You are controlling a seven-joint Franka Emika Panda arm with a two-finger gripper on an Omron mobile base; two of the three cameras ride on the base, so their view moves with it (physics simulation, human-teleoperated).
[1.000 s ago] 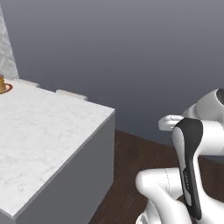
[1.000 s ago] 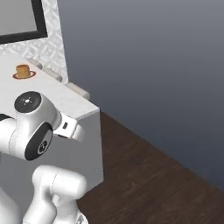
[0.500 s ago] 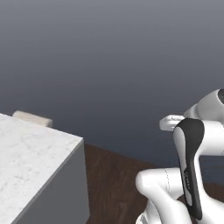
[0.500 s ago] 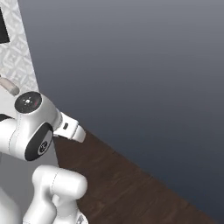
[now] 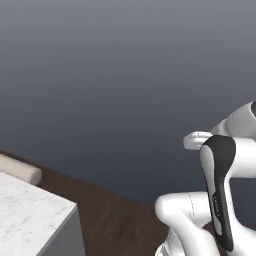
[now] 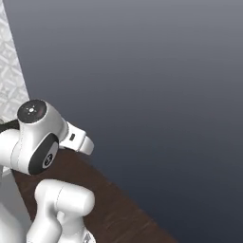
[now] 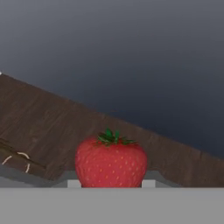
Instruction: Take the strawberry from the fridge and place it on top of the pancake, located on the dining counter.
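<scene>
The hand [image 7: 109, 186] is pinching the strawberry [image 7: 110, 162]. In the hand view the red berry sits right between the two finger tips [image 7: 73, 183], low in the middle of the picture. It stands upright, with its little green leaves on top. Behind it lies a dark brown wooden floor [image 7: 52, 127], and past the floor is a plain dark grey wall [image 7: 131, 52].

In the left base view, the white arm [image 5: 220, 200] rises at the lower right. It has a black stripe on one part. A corner of the white marble desk [image 5: 30, 215] shows at the lower left. A small pale rounded thing [image 5: 17, 169] lies just beyond the desk's far edge; it is too blurry to tell what it is. The brown floor runs between the desk and the arm.

In the right base view, the arm stands at the lower left, with its round dark joint [image 6: 32, 110] up high. A strip of pale patterned wall [image 6: 10, 71] shows at the far left edge.
</scene>
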